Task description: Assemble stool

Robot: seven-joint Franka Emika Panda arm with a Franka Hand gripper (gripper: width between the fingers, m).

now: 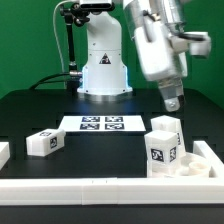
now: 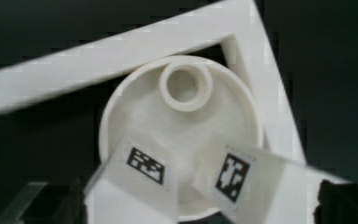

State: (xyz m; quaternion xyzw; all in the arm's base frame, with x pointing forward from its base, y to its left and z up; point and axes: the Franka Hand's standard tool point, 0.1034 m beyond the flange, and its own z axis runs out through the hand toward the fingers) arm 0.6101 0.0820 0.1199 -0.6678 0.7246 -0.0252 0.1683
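The round white seat (image 2: 176, 120) lies in the corner of the white border rails, with one empty socket (image 2: 190, 80) facing up. Two tagged legs (image 2: 149, 165) (image 2: 243, 178) stand upright in it. In the exterior view the seat (image 1: 178, 168) with its two legs (image 1: 165, 130) (image 1: 160, 152) is at the front right. A third leg (image 1: 44, 142) lies loose on the table at the left. My gripper (image 1: 172, 102) hangs just above the standing legs and holds nothing. In the wrist view its dark fingers (image 2: 48, 205) sit wide apart either side of the legs, so the gripper (image 2: 194, 208) is open.
The marker board (image 1: 100, 124) lies flat in the middle before the robot base (image 1: 104, 70). White border rails (image 1: 100, 186) run along the front and the exterior view's right (image 1: 208, 152); their corner (image 2: 247, 30) shows beside the seat.
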